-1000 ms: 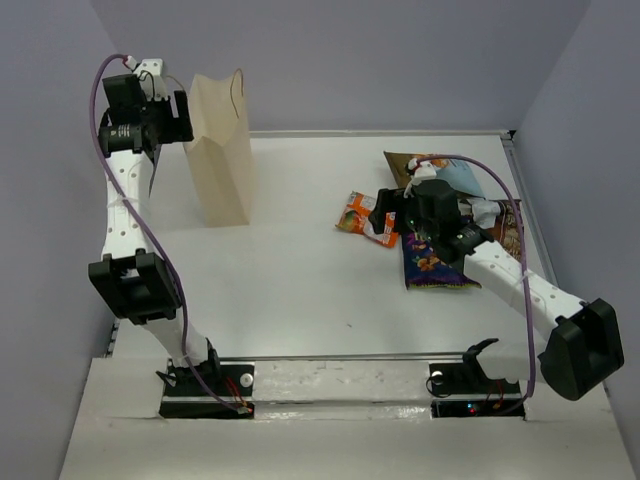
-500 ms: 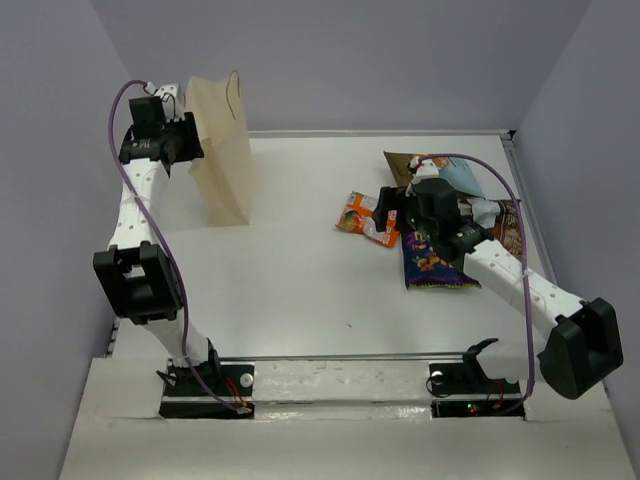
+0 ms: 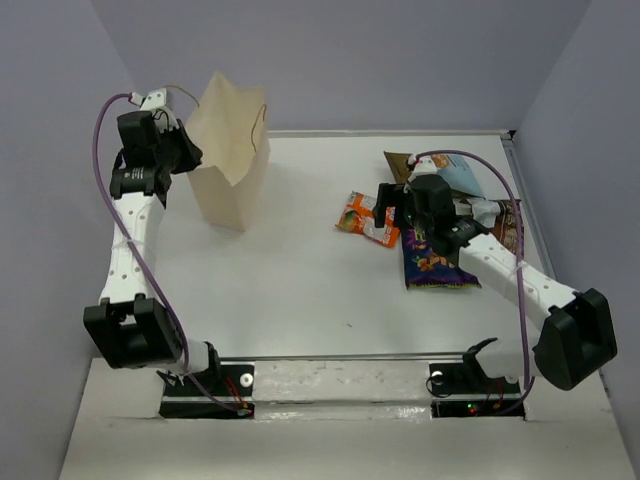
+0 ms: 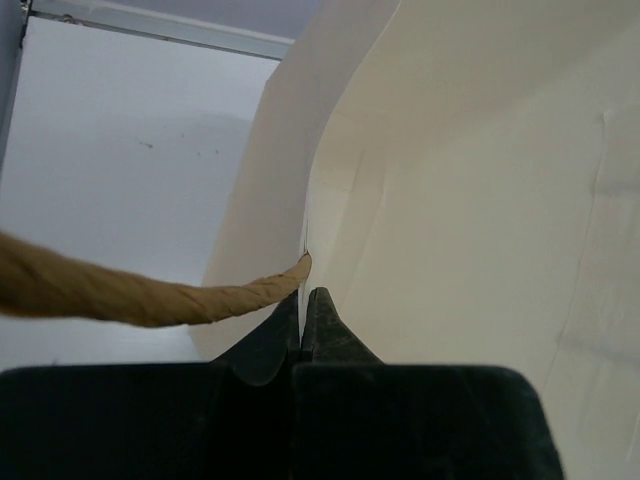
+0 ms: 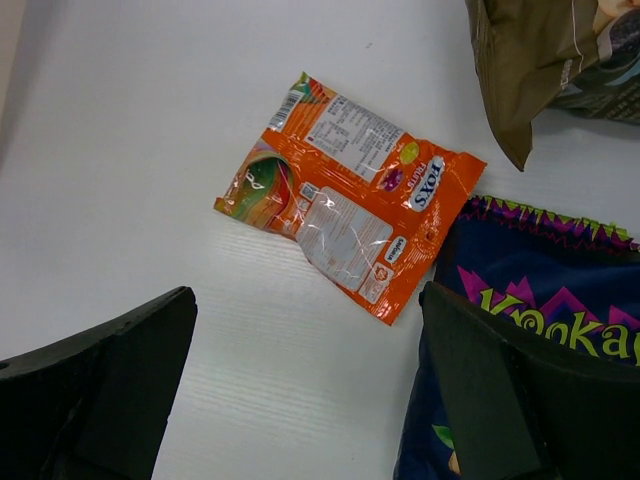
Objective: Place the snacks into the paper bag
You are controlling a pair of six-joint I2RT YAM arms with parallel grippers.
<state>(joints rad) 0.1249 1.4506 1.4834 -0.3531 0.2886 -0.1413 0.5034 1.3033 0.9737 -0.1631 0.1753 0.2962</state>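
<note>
Paper bag (image 3: 232, 150): cream-tan, standing at the far left of the table (image 3: 300, 290), tipped off square. Left gripper (image 3: 188, 150): fingers pressed together on the bag's top edge (image 4: 480, 200), next to where a brown cord handle (image 4: 130, 295) is fixed. Right gripper (image 3: 388, 207): fingers spread wide, holding nothing, poised over the orange packet (image 5: 350, 220). Orange packet (image 3: 367, 217): flat on the table, right of centre. Purple-blue packet (image 3: 432, 262): just beside it, corners touching. Brown and light blue packet (image 3: 455, 175): behind the gripper. Dark brown packet (image 3: 508, 228): near the right edge.
</note>
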